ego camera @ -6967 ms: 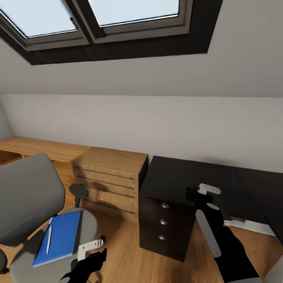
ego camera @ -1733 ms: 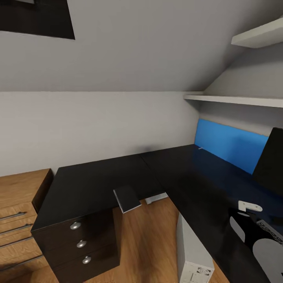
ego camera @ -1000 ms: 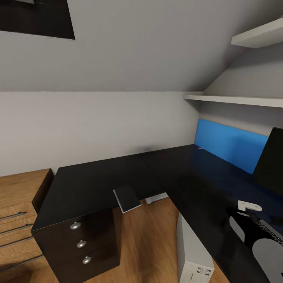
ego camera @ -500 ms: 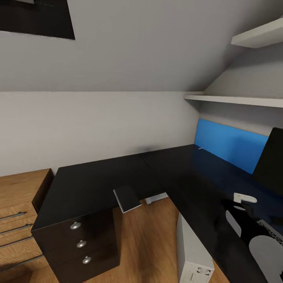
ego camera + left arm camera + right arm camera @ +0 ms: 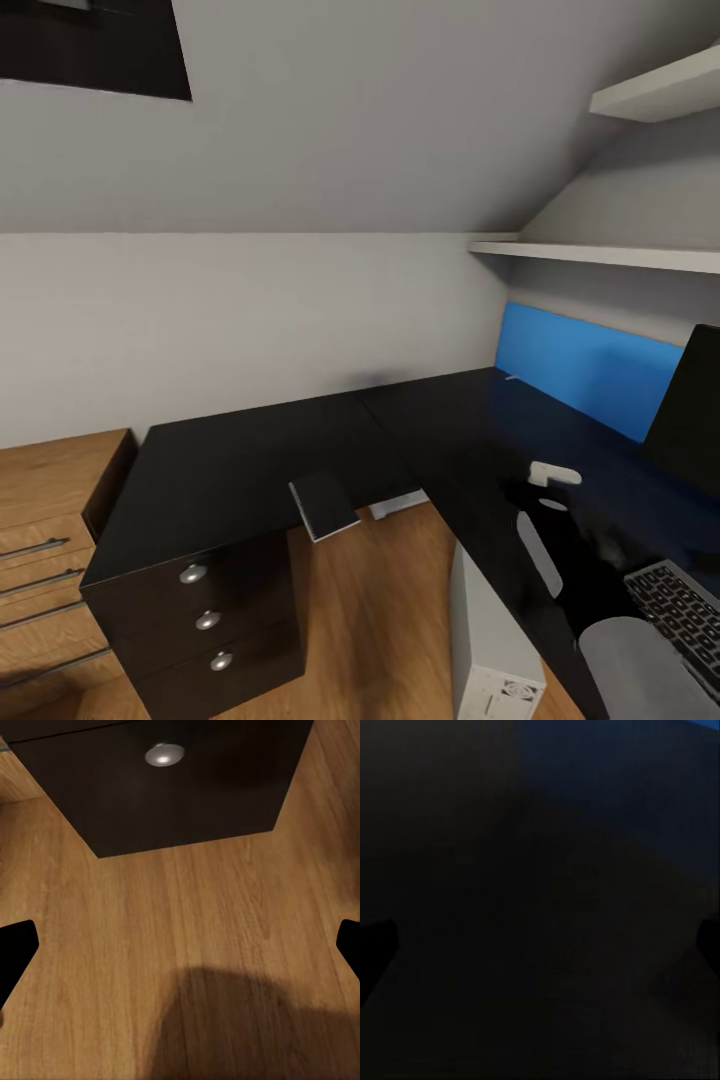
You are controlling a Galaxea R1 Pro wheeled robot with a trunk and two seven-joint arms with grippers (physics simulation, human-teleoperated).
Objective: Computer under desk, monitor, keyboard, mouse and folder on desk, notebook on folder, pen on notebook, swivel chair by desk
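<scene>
Right arm: stretched over the desk [image 5: 250, 470], gripper [image 5: 553, 474] spread (fingertips wide in its wrist view).
Keyboard [image 5: 680, 615]: on desk, beside arm.
Left gripper [image 5: 180, 945]: spread above floor [image 5: 195, 922].

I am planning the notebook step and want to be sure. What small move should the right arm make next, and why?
Probably carry the right gripper sideways toward the notebook. Its jaws stand open and empty above the bare desk, while the notebook hangs over the desk's inner edge, apart from the gripper.
</scene>
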